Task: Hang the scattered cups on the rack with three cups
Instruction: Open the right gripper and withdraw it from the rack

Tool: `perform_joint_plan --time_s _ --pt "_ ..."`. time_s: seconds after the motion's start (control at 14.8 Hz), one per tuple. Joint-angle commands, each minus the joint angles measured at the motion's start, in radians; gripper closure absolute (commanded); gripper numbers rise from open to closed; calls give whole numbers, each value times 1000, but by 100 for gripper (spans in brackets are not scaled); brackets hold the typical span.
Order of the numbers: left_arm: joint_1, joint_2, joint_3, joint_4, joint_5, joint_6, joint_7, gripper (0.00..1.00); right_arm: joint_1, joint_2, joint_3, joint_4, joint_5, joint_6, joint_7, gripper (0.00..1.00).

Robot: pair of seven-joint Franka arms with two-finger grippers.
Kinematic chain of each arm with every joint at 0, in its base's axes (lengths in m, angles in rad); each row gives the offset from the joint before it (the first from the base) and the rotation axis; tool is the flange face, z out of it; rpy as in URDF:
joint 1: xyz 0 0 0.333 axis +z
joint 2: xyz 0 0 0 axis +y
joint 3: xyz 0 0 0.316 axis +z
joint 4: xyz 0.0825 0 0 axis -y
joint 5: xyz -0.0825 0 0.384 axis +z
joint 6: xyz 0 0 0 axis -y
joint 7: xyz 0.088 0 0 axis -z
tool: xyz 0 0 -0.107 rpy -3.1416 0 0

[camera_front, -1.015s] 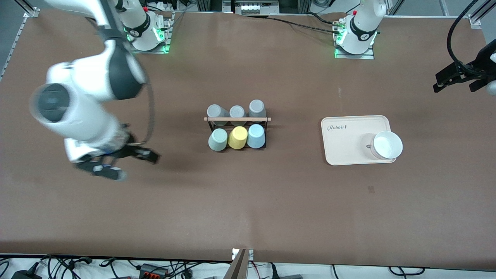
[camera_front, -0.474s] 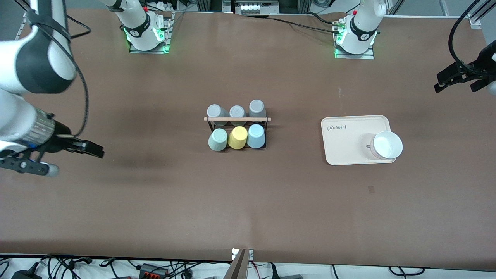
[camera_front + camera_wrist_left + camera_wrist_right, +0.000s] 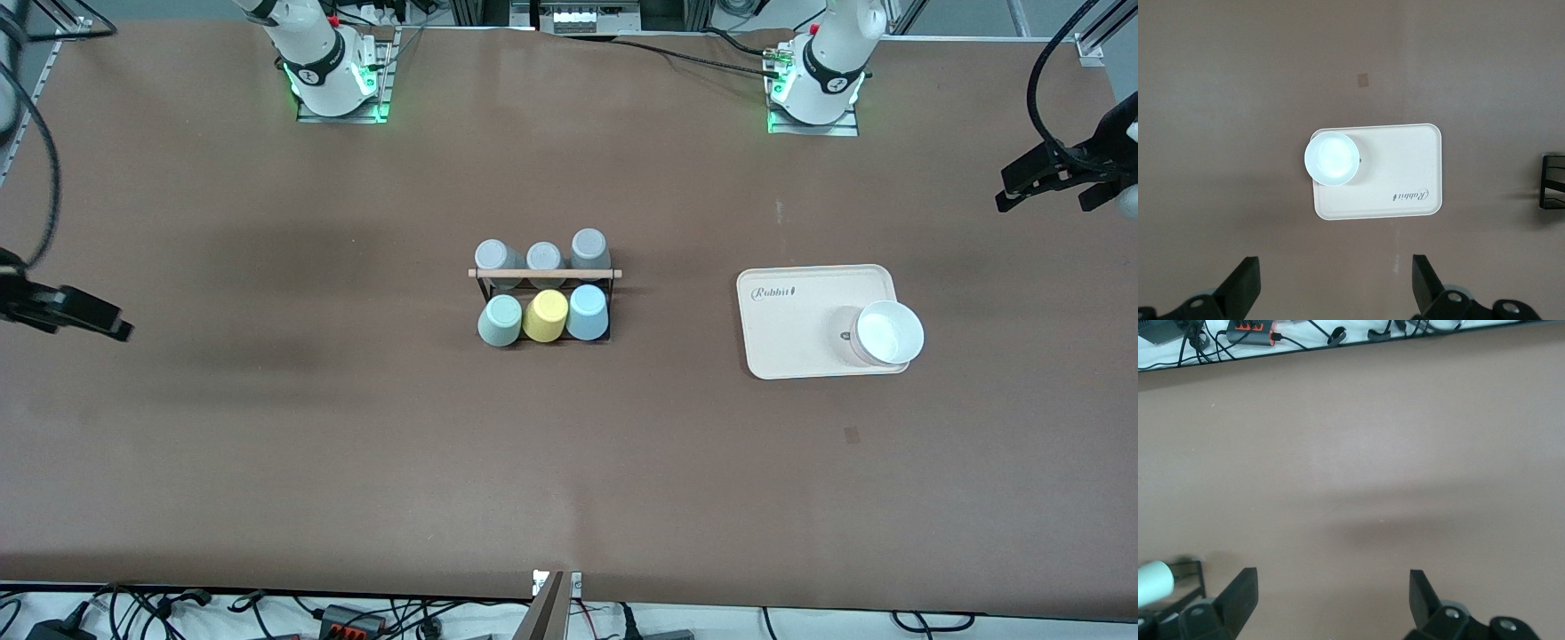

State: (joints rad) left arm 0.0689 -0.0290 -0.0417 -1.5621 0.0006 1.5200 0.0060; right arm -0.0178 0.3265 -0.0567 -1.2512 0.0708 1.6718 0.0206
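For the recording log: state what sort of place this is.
Most likely a robotics lab bench, not a kitchen: two arm bases bolted along the brown table, cables and power strips at its edge, and staged props, a rack of cups and a tray.

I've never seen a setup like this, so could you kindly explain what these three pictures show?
Two robot arms share a brown table. One picture looks down from a high camera facing them; the other two come from cameras on each arm's wrist. Mid-table stands a rack with six cups on it, among them a blue cup and a mint cup. Toward the left arm's end lies a tray holding a white cup. The left pincer hangs open above the tray; the right pincer is open over bare table. Neither holds anything.
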Motion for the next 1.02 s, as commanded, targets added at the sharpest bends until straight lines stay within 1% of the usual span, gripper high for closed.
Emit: perform_joint_plan --time_s 0.0,0.27,0.41,0.74,0.88,0.95 --pt "6 -6 -3 -1 -11 0 35 0 -5 -23 32 -2 -60 -15 -56 0" --pt "6 -8 -3 -4 -10 6 49 0 -8 -75 31 -80 -63 -11 -73 0" --pt "6 -8 -3 -6 -11 6 49 0 -8 -131 32 -172 -65 12 -73 0" --pt "6 -8 -3 -6 -11 6 48 0 -7 -283 34 -430 -88 129 -71 0" --pt "6 -8 -3 -7 -11 6 49 0 -8 -319 35 -477 -86 129 -71 0" --pt "6 -8 -3 -7 -11 6 49 0 -7 -326 35 -484 -86 123 -73 0"
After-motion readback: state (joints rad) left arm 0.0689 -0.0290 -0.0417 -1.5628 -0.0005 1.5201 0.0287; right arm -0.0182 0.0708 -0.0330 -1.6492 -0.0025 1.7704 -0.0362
